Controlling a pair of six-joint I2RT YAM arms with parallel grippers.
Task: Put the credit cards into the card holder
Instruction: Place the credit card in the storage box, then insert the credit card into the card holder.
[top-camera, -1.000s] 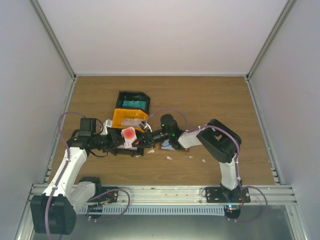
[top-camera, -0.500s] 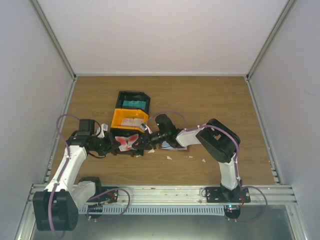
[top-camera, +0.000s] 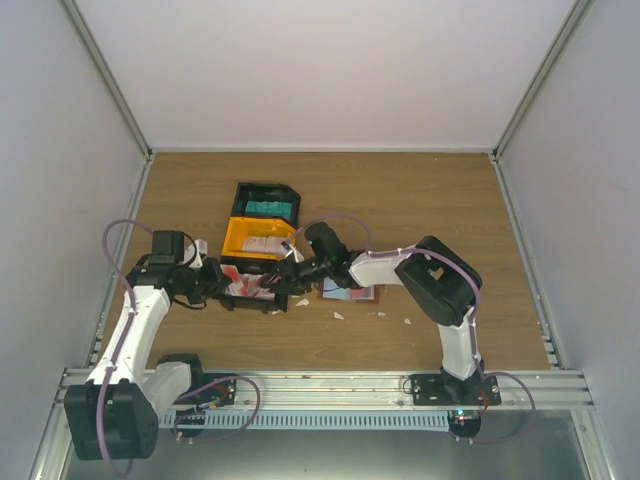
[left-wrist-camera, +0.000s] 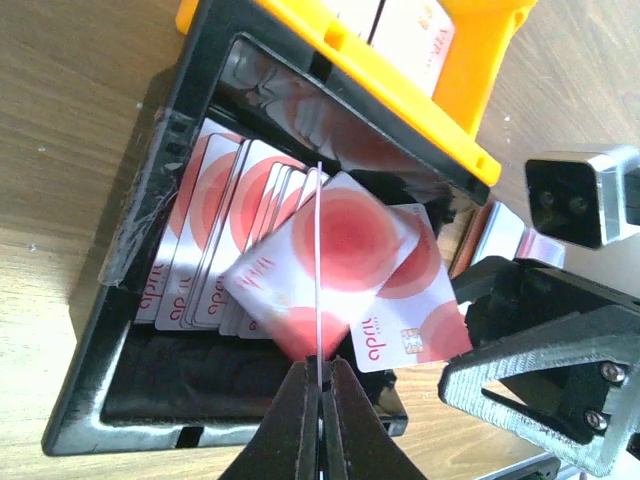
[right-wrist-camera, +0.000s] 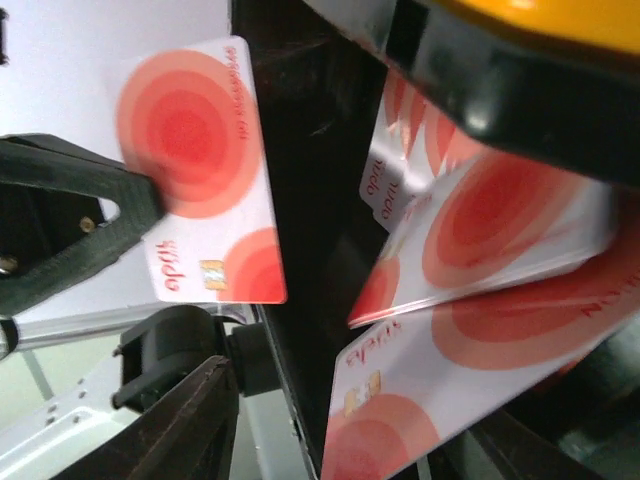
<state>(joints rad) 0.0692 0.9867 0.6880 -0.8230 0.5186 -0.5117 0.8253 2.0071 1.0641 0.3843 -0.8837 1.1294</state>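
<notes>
Red-and-white credit cards (left-wrist-camera: 215, 235) stand stacked in a black bin (left-wrist-camera: 130, 270). My left gripper (left-wrist-camera: 320, 378) is shut on one card (left-wrist-camera: 318, 240), seen edge-on above the stack; in the right wrist view that card (right-wrist-camera: 200, 170) shows its face. Two more cards (left-wrist-camera: 345, 240) lie loose and tilted over the stack. My right gripper (right-wrist-camera: 340, 440) stands open at the bin's right side, and a loose card (right-wrist-camera: 470, 350) lies between its spread jaws. The reddish-brown card holder (top-camera: 365, 295) lies on the table just right of the bin, beside the right arm.
A yellow bin (top-camera: 255, 240) with pale cards sits behind the black one, and another black bin (top-camera: 265, 205) with teal cards lies beyond it. Small white scraps (top-camera: 338, 315) dot the wooden table. Both grippers (top-camera: 222, 283) (top-camera: 287, 274) crowd the near bin.
My right gripper has opened over the bin, leaving cards loose on the stack. The left gripper has drawn back left, tilting its card a little.
</notes>
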